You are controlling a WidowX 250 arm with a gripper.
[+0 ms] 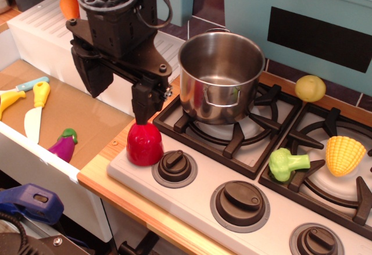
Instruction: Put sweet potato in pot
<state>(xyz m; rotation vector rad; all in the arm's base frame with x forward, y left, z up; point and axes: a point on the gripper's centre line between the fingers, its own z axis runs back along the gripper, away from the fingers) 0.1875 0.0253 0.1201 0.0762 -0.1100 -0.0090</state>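
One black finger comes down onto the top of the glossy red sweet potato (144, 144), and the gripper is wide open, not pinching its crown. It sits at the near-left corner of the stove (192, 200), just left of a dark knob (174, 165). To do this well, the gripper (143, 117) wants a firm hold on that slick rounded plastic, a straight lift above the rim, then a carry right and far to the tall shiny steel pot (220, 81) on its burner grate.
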